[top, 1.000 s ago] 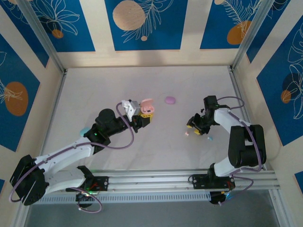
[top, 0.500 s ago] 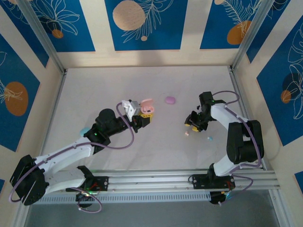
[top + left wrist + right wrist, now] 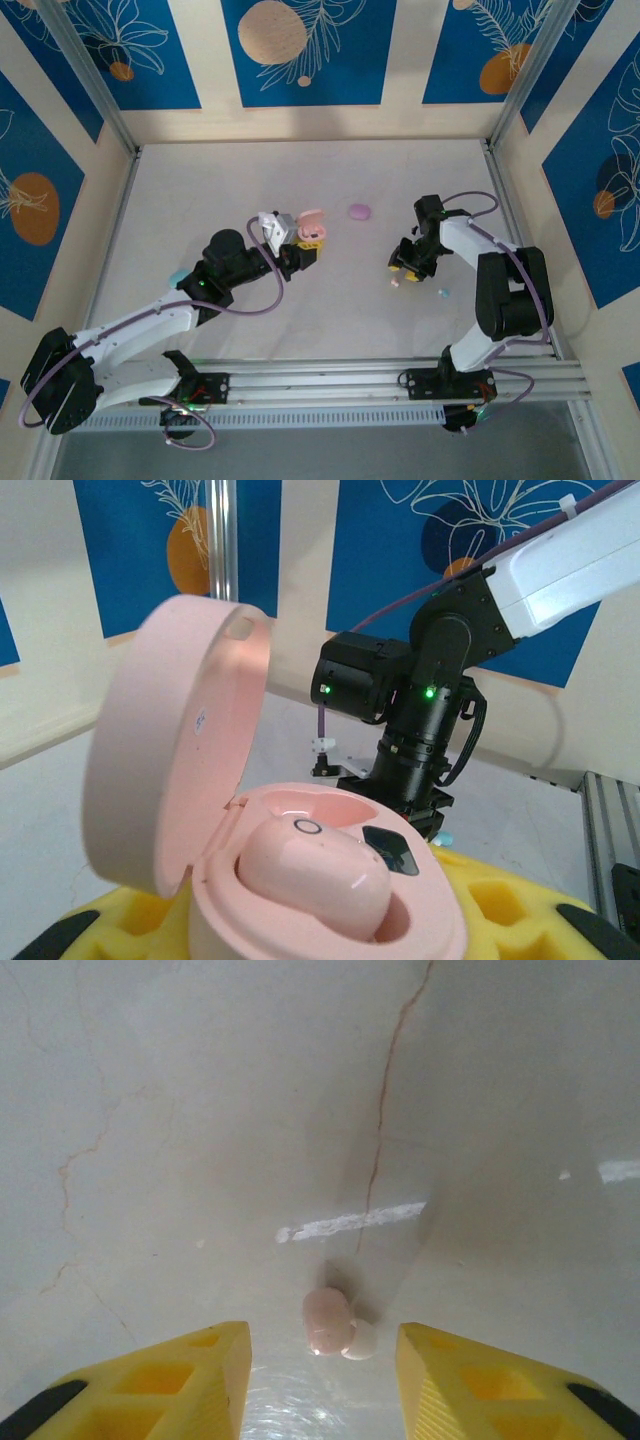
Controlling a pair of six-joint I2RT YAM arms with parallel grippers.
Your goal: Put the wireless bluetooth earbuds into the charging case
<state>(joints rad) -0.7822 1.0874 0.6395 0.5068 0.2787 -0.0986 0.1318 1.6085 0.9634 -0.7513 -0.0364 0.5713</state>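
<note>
Centre of the top view: left gripper (image 3: 310, 243) clenched on a glossy pink oval plastic charging case (image 3: 330, 910), its lid (image 3: 180, 770) hinged open and standing at the left of the wrist frame. One pale pink earbud (image 3: 315, 865) is seated in the case. Right gripper (image 3: 318, 1352) released, its yellow fingers (image 3: 190, 1380) spread low over the table (image 3: 200, 1110). A second small pink earbud (image 3: 328, 1322) lies between them at lower centre, touching neither. Tiny light blue earbud (image 3: 442, 292) is near, to the right. Closed lilac oval case (image 3: 359, 211) sits at upper centre.
</note>
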